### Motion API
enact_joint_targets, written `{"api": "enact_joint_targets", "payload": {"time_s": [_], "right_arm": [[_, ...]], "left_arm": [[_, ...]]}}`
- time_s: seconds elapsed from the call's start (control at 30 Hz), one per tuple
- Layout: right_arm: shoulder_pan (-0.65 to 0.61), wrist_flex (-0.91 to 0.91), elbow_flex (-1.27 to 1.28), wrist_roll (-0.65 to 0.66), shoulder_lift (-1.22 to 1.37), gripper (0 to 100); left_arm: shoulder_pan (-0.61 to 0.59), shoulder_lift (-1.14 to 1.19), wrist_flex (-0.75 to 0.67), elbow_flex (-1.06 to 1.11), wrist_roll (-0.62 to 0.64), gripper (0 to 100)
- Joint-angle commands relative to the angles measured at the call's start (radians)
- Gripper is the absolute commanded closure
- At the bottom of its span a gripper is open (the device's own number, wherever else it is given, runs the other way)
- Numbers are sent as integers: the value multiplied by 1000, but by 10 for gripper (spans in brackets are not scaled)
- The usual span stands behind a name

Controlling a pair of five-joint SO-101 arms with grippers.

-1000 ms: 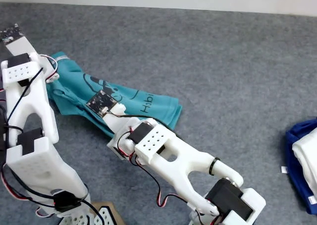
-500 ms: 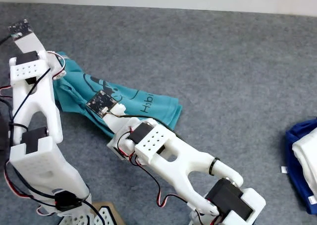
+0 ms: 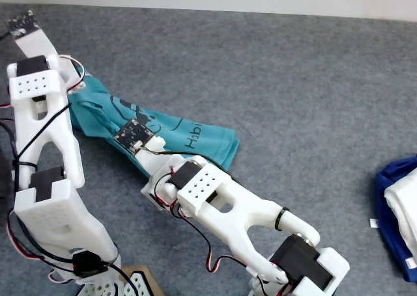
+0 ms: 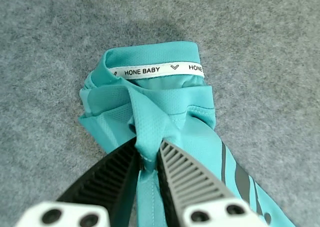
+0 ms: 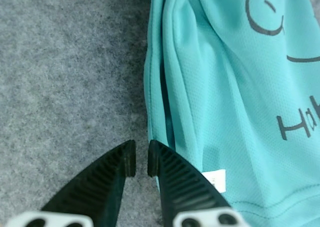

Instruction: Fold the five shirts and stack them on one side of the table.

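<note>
Teal shirt: I see the teal shirt [image 3: 189, 136] lying crumpled in a long strip on the left half of the bench [image 3: 313, 81], its dark print facing up.
Collar end: in the left wrist view the teal shirt [image 4: 165, 112] is bunched up, with the white neck tape [image 4: 156, 70] across the top of the bunch.
Left end effector: my left end effector [image 4: 148, 149] is clamped on a pinch of teal fabric just below the collar; the cloth is squeezed between both fingers.
Right end effector: my right end effector [image 5: 141, 157] is barely parted, with a narrow slit of grey bench between the fingertips and nothing in it. It sits right at the long folded edge of the teal shirt [image 5: 225, 87], one fingertip [image 5: 156, 152] touching the hem.
Arms: the left arm [image 3: 42, 133] stands over the collar end, and the right arm [image 3: 221, 205] reaches in over the shirt's near edge.
Far right: a blue garment [image 3: 391, 205] with a white garment [image 3: 405, 211] on top lies at the bench's right edge, well apart from the teal shirt.
</note>
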Motion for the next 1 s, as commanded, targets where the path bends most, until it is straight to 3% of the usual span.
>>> {"api": "enact_joint_targets", "payload": {"time_s": [0.0,0.27,0.5,0.77,0.97], "right_arm": [[-5,-15,-10,14,-4,935],[-5,-15,-10,14,-4,935],[-5,-15,-10,14,-4,935],[-5,-15,-10,14,-4,935],[-7,-15,-10,14,-4,935]], "left_arm": [[21,-22,74,-90,8,989],[15,-19,253,-104,2,989],[16,-19,258,-111,-5,989],[21,39,43,-64,-52,989],[50,58,21,-62,-52,937]]}}
